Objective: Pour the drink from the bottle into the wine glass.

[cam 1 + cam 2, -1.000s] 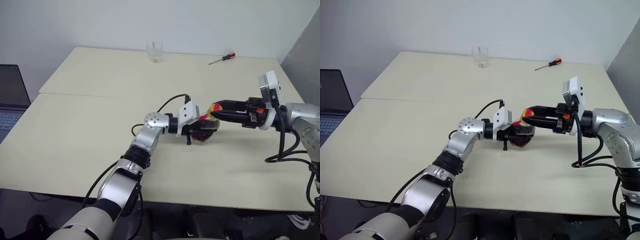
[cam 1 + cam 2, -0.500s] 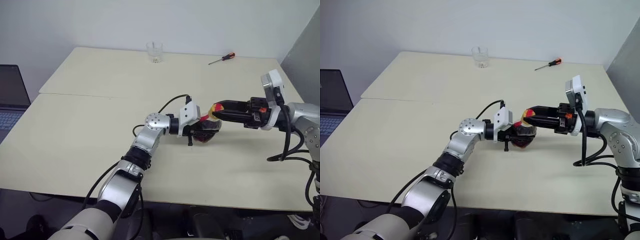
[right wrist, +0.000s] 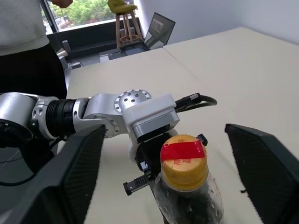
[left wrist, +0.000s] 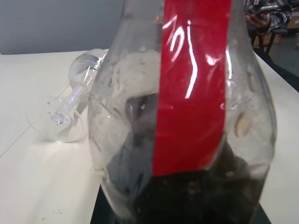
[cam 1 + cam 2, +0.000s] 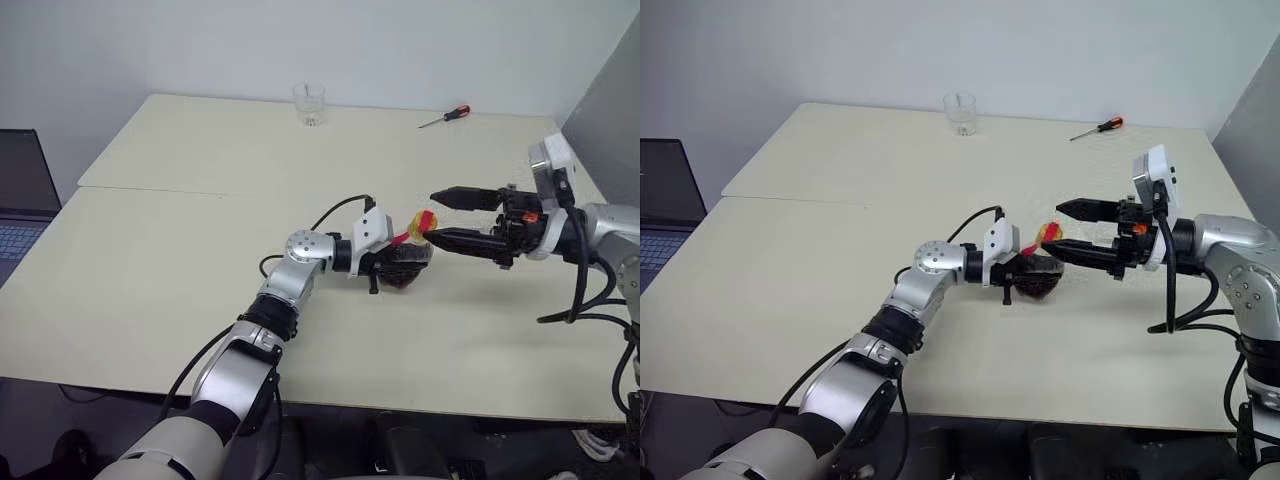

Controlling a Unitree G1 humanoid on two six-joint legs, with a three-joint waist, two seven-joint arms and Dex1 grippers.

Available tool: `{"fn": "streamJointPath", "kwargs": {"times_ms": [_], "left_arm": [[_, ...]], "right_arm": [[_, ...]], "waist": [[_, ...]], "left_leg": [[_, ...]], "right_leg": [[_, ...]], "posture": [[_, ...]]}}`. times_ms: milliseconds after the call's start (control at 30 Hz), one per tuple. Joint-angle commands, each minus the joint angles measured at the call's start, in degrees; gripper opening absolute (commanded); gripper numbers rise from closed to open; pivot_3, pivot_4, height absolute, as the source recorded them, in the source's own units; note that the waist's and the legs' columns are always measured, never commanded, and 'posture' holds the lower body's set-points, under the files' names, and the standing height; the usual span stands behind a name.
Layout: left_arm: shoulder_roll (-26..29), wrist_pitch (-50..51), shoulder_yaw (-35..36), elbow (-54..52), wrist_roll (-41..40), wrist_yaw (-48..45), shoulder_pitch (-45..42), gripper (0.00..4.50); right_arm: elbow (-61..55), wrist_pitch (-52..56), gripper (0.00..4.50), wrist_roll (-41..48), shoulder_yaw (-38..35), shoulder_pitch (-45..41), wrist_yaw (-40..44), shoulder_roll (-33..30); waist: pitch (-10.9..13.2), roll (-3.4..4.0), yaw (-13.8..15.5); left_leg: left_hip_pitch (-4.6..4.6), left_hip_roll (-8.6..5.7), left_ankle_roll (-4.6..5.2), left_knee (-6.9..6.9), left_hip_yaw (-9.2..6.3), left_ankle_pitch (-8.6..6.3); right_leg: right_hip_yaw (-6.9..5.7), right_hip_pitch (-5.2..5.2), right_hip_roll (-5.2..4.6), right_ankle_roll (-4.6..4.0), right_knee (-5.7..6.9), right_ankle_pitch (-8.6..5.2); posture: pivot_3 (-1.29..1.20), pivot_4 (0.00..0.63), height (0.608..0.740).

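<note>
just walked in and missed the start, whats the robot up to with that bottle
The left gripper is shut on the bottle of dark drink, holding it over the table. The right gripper has its fingers spread wide on either side of the yellow-and-red cap, which is on the bottle. Nothing is poured yet: the wine glass lies on its side on the table, empty. A tumbler and a screwdriver sit at the far edge.

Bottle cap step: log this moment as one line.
left gripper: shut on bottle | right gripper: open beside cap | cap: on | wine glass: lying on table
</note>
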Motion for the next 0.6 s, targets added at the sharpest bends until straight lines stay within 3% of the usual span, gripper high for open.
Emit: {"fn": "streamJointPath", "kwargs": {"times_ms": [33, 233, 500, 600], "left_arm": [[-0.5, -1.0, 0.4, -1.0, -0.4, 0.3, -1.5, 0.81], [-0.5, -1.1, 0.6, -0.7, -0.3, 0.9, -1.6, 0.81], [-0.1, -2.4, 1.5, 2.1, 0.1, 2.6, -2.7, 0.81], [-0.1, -3.3, 2.0, 4.4, 0.1, 2.8, -4.0, 0.81]], "right_arm": [[-2.7, 0.6, 4.50, 1.1, -2.8, 0.0, -1.3, -0.9], [-7.3, 3.9, 4.50, 2.2, -7.9, 0.7, -9.2, -1.7], [-23.0, 19.5, 4.50, 5.8, -7.7, -0.6, -39.8, 6.2], [-26.5, 26.1, 4.50, 8.9, -9.7, -3.4, -55.8, 14.8]], "waist": [[0.0, 0.00, 0.0], [0.0, 0.00, 0.0], [0.0, 0.01, -0.1], [0.0, 0.01, -0.1]], "left_leg": [[0.00, 0.00, 0.00, 0.00, 0.00, 0.00], [0.00, 0.00, 0.00, 0.00, 0.00, 0.00], [0.01, 0.03, -0.01, -0.02, -0.04, 0.00], [-0.02, 0.04, -0.01, 0.00, -0.04, 0.00]], "right_leg": [[0.00, 0.00, 0.00, 0.00, 0.00, 0.00], [0.00, 0.00, 0.00, 0.00, 0.01, 0.00], [0.06, -0.01, 0.00, 0.00, 0.06, 0.00], [0.06, -0.01, -0.01, 0.00, 0.05, 0.00]], "posture": [[0.00, 0.150, 0.740], [0.00, 0.150, 0.740], [0.00, 0.150, 0.740], [0.00, 0.150, 0.740]]}}
